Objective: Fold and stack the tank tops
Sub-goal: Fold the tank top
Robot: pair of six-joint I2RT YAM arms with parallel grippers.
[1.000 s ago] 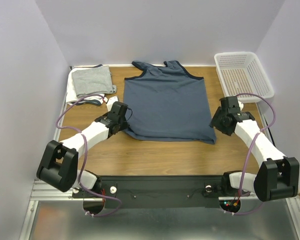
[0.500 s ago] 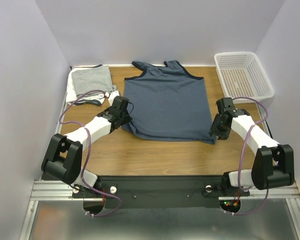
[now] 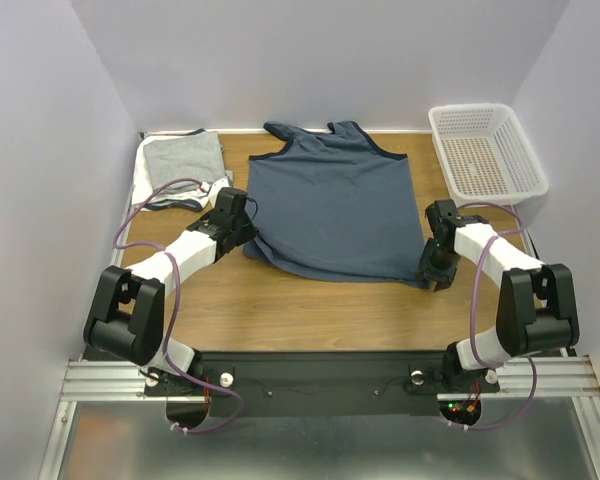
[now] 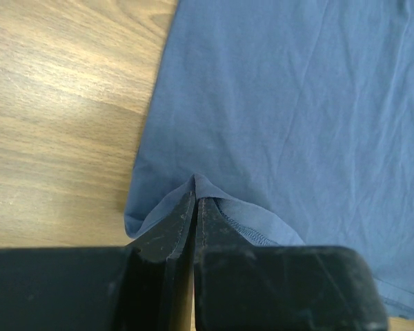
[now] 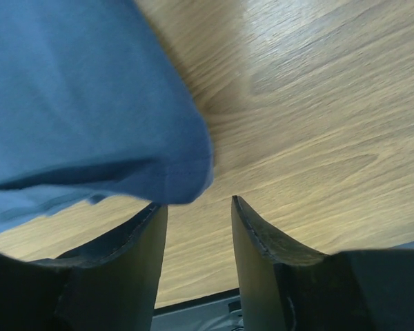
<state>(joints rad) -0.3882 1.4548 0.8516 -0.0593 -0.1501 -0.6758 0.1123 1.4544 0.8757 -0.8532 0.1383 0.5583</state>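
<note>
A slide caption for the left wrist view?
Left gripper pinches a corner of the blue tank top on a table.

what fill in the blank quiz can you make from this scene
1. The left gripper is ____ on the hem of the slate-blue cloth tank top.
2. The right gripper is ____, beside the tank top's near corner.
3. The white perforated plastic basket sits at the far ____ corner of the wooden table.

Missing words: shut; open; right
</note>
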